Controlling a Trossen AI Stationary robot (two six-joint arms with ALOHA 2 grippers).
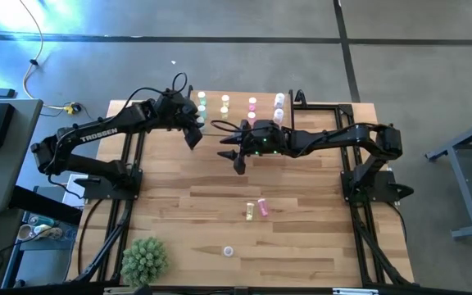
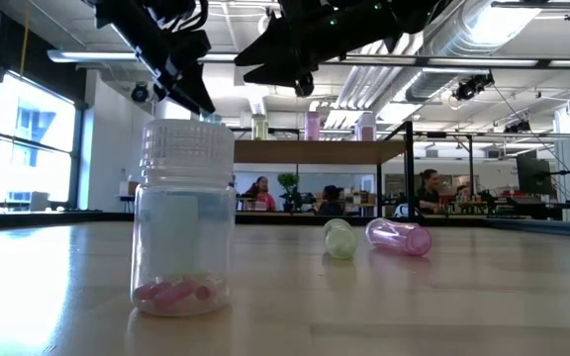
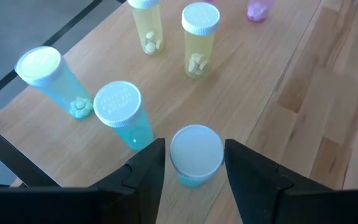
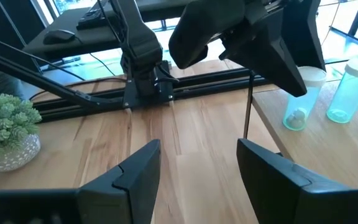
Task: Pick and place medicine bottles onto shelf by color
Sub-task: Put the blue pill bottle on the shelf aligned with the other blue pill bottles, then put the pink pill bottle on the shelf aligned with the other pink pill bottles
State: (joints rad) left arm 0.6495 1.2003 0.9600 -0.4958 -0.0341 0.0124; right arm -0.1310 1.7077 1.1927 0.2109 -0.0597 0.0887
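The shelf (image 1: 238, 115) stands at the table's far middle and carries green (image 1: 201, 102), yellow (image 1: 225, 103), pink (image 1: 252, 105) and whitish (image 1: 279, 102) bottles in rows. My left gripper (image 1: 193, 135) is at the shelf's near left corner, opening around a blue-green bottle (image 3: 196, 152) that stands there. Two more green bottles (image 3: 120, 112) and two yellow ones (image 3: 199, 40) stand beyond it. My right gripper (image 1: 236, 157) is open and empty above the table's middle. A yellow bottle (image 1: 251, 211) and a pink bottle (image 1: 262, 206) lie on their sides on the table. A clear bottle with pink pills (image 2: 184, 218) stands near the front edge. My left gripper is letting go of the blue-green bottle at its white cap (image 3: 174, 155), one finger on each side. The fingers slant down from the table's near left side. The bottle stands upright with its base on the shelf (image 3: 247, 87).
A spiky green plant ball (image 1: 144, 260) sits at the near left corner. Black frame rails (image 1: 334, 106) run beside and behind the shelf. The two grippers are close together in front of the shelf. People sit in the room beyond the table.
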